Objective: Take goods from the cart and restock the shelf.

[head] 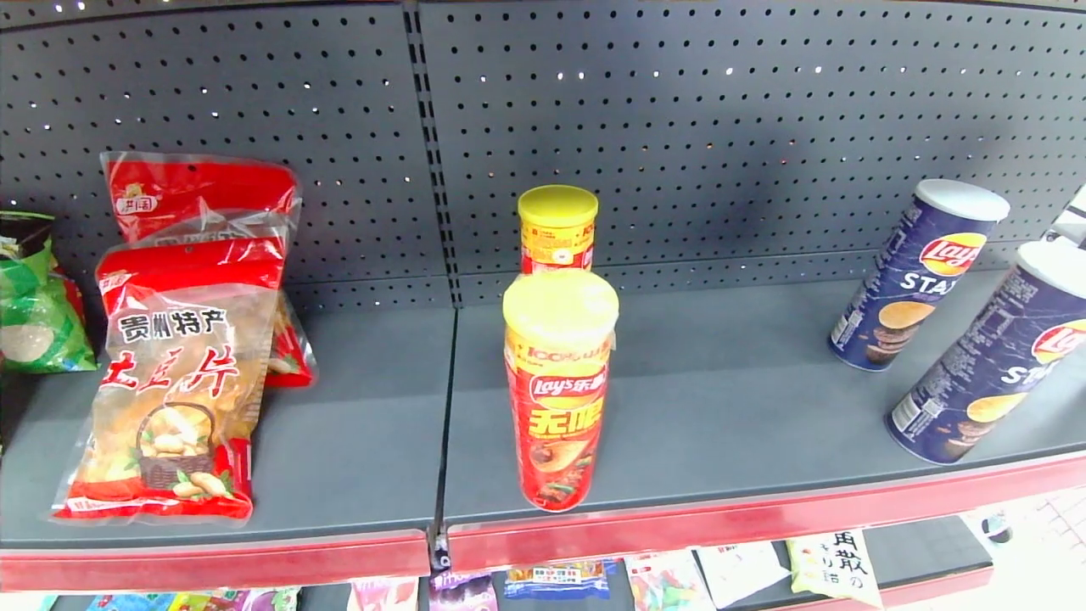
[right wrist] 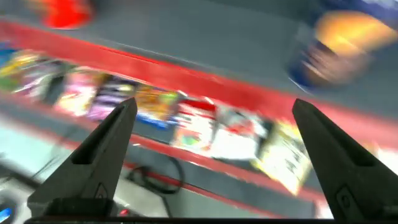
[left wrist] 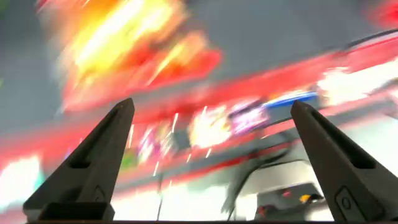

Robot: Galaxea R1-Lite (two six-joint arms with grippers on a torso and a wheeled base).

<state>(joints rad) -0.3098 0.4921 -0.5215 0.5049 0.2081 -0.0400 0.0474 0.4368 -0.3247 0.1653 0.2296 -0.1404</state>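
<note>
Two glossy red cans, yellow-lidded, on matte grey shelf; crinkly bags leftward; left gripper, right gripper spread, empty.

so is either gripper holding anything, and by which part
Nothing is held: the black left gripper and black right gripper are both open and empty.

Left gripper: two dark grey matte wedge fingers, tapering to narrow tips, small oval recess near base. Right gripper: same dark tapered fingers, same oval recess.
</note>
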